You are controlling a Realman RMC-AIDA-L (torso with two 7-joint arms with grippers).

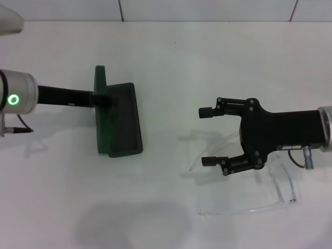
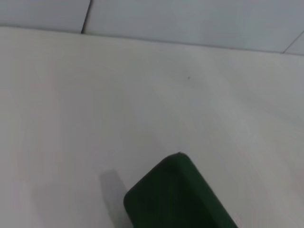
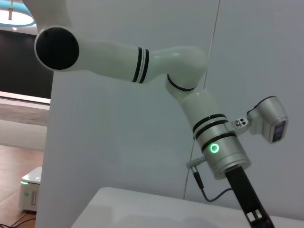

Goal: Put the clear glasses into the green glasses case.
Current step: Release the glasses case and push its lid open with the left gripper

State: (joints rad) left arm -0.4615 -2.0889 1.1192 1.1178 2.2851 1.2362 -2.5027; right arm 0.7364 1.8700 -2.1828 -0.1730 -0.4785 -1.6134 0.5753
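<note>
The green glasses case (image 1: 122, 119) lies open left of centre, its lid standing upright on the side toward my left arm. My left gripper (image 1: 101, 97) reaches in from the left and is shut on that lid. A corner of the case (image 2: 178, 197) shows in the left wrist view. The clear glasses (image 1: 244, 210) lie unfolded on the table at the lower right, partly under my right arm. My right gripper (image 1: 206, 136) hovers over the glasses' far arm, open, with nothing between its fingers. The right wrist view shows neither the glasses nor the case.
The white table (image 1: 171, 62) runs back to a pale tiled wall (image 1: 207, 9). In the right wrist view my left arm (image 3: 221, 154), with its green ring light, rises above the table edge (image 3: 142, 202).
</note>
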